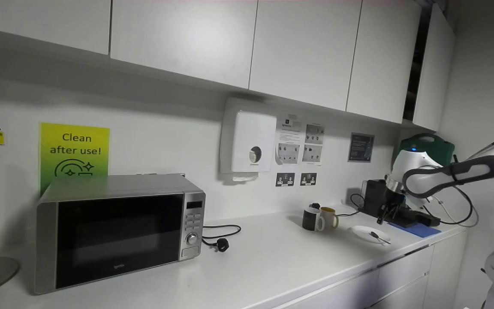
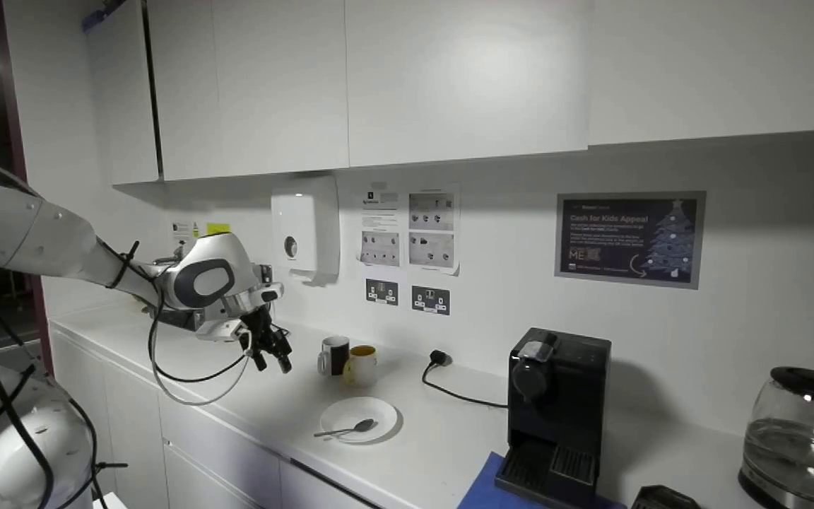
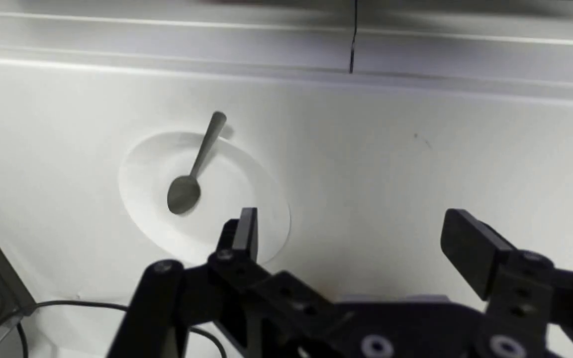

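Gripper (image 3: 351, 217) hovering above counter (image 3: 366, 164), jaws standing wide apart, nothing between fingertips. Spoon (image 3: 189, 182) lying on plate (image 3: 232, 194), bowl resting inside, handle crossing rim and pointing toward counter's front edge. Dark mug (image 2: 337, 355) and yellow-lined mug (image 2: 361, 369) standing near plate, closer to wall (image 2: 492, 276). Judging step: free positioning, no contact being made. Next move, if aiming at spoon, probably calling for sideways shift over plate, slight turn squaring jaws across handle, then lowering; rim likely limiting fingertip depth.

Room above plate (image 2: 357, 407), two mugs (image 2: 361, 367) nearby
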`<state>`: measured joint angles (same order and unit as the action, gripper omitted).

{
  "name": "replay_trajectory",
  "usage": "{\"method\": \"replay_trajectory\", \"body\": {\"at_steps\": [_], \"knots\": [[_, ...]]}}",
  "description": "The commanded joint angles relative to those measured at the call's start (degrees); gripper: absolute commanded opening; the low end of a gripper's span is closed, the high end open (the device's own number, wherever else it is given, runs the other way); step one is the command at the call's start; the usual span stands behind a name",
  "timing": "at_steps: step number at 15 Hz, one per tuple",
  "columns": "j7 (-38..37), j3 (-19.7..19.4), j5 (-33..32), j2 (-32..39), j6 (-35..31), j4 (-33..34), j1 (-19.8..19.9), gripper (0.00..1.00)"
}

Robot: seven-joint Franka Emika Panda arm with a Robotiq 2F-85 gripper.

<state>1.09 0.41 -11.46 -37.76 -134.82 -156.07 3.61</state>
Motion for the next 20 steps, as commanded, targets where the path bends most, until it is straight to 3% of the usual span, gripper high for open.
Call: {"method": "replay_trajectory", "body": {"at_steps": [1,11,20], "knots": [[1.13,-0.16,0.23,10.69,-5.21,7.54,-0.69,1.0],[-0.4,1.26,5.2,32.06,-5.02,27.38,-4.87,1.0],[-3.23,3.09,6.37,44.79,-5.43,40.42,-7.05,1.0]]}}
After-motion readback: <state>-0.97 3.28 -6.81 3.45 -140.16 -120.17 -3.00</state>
